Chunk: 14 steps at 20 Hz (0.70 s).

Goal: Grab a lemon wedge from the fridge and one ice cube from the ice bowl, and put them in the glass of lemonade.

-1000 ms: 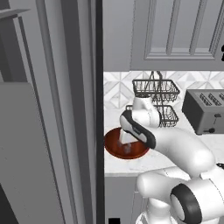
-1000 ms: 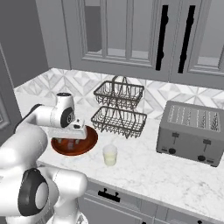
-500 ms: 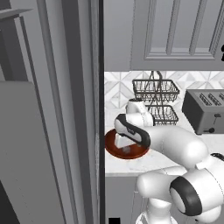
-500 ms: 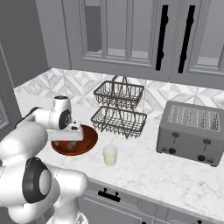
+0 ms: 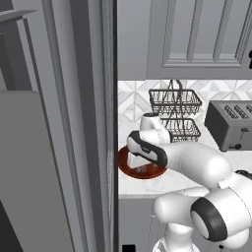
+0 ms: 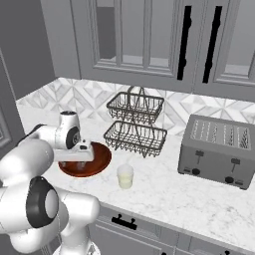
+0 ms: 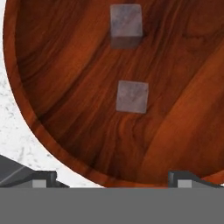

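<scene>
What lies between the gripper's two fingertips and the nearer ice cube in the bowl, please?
In the hand view, only bare wood of the ice bowl lies between the open gripper and the nearer ice cube; a second cube sits beyond it.

Glossy wood-grain ice bowl (image 7: pixel 70 87), speckled marble counter (image 6: pixel 169 194)

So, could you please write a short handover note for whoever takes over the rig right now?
Gripper: open, empty, hanging over the ice bowl.
Ice bowl: on the counter left of the wire basket; two ice cubes in it, the nearer ice cube lined up between the fingertips.
Glass of lemonade: just right of the bowl.
Done: nothing confirmed; no wedge visible.
Left: grasp a cube, drop it in the glass; check on the lemon wedge.
</scene>
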### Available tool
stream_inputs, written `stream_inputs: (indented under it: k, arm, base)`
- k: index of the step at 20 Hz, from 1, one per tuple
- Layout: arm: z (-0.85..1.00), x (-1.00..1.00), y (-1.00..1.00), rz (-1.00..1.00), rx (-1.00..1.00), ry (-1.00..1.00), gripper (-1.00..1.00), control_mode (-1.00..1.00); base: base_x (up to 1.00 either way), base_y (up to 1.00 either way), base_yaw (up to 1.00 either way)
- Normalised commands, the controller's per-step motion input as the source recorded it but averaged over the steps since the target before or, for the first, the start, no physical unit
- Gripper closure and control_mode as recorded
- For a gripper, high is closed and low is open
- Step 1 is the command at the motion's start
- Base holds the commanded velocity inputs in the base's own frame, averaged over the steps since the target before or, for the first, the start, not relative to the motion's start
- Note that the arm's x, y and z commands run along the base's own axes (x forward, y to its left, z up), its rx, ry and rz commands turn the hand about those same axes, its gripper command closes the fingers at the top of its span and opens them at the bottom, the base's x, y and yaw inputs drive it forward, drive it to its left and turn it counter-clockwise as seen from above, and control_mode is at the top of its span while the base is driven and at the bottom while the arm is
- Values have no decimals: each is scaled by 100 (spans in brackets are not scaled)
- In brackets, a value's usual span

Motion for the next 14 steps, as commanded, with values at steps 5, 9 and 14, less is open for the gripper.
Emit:
stream_inputs:
  k: [5, 9, 14]
  arm:
    - [-18, 25, 0, 0, 0, -3, -100, -100]
    - [-13, 18, 0, 0, 0, -4, -100, -100]
    - [-16, 1, 0, 0, 0, -3, -100, -100]
  base:
    - [0, 0, 0]
    - [0, 0, 0]
    - [0, 0, 0]
